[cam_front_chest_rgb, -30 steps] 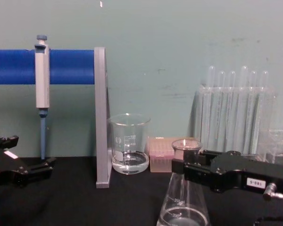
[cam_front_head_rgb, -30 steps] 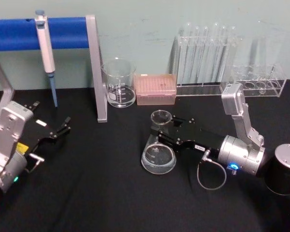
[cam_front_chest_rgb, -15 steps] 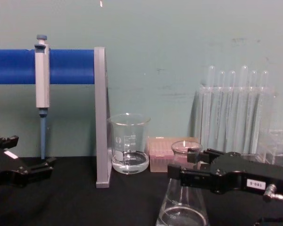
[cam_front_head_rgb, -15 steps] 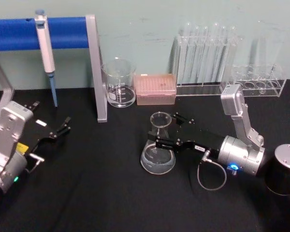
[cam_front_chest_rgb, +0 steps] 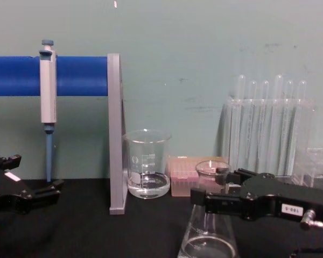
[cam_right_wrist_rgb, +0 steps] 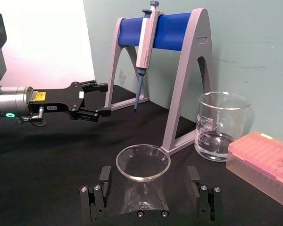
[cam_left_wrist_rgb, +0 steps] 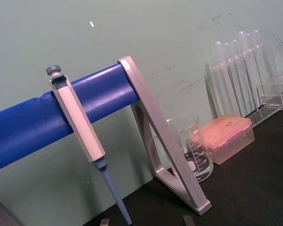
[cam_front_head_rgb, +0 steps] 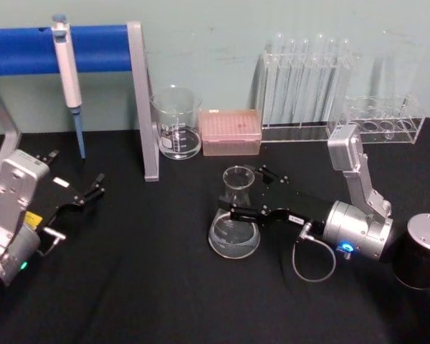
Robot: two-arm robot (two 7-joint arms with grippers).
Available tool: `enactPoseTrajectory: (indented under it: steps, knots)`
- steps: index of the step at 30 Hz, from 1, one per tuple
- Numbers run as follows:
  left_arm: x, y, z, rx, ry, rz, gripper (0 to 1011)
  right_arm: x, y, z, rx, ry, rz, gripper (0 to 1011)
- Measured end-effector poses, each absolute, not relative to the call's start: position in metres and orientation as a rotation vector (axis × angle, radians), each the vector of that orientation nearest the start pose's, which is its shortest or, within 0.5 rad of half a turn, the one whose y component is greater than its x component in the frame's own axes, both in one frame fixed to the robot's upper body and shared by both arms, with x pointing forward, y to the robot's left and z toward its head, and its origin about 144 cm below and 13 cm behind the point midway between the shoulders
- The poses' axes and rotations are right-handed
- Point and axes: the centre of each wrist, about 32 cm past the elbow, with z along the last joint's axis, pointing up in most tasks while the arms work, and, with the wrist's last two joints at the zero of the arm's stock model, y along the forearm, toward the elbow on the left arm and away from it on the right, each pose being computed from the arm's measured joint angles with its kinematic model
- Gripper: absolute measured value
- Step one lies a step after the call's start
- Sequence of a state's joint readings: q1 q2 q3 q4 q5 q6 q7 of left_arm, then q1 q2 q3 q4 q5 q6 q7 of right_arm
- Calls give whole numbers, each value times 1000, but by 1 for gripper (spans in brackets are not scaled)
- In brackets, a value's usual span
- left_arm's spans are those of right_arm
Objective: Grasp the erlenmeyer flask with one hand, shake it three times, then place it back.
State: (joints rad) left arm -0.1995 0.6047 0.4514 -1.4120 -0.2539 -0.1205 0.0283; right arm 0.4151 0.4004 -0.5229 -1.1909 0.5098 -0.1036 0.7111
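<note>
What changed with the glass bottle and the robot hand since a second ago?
The right gripper opened its fingers and let go of the erlenmeyer flask; they now sit apart on either side of its neck. The flask stands upright on the black table. The left gripper, beaker and pipette stayed put.

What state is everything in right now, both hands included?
Flask: upright on the table, a little clear liquid inside, not gripped.
Right hand: open, fingers either side of the flask's neck.
Left hand: open, parked at the left.
Beaker: upright, a little liquid inside.
Pipette: hanging on the blue stand.
Test tubes: upright in their rack.
</note>
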Motion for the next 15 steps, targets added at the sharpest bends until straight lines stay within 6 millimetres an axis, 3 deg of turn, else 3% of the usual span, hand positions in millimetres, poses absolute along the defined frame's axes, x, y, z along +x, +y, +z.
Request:
enactPoseTrajectory:
  steps: [15]
  knots:
    - [489, 310, 1140, 304, -285, 1248, 1001, 549, -250, 1144, -63, 32, -568, 1000]
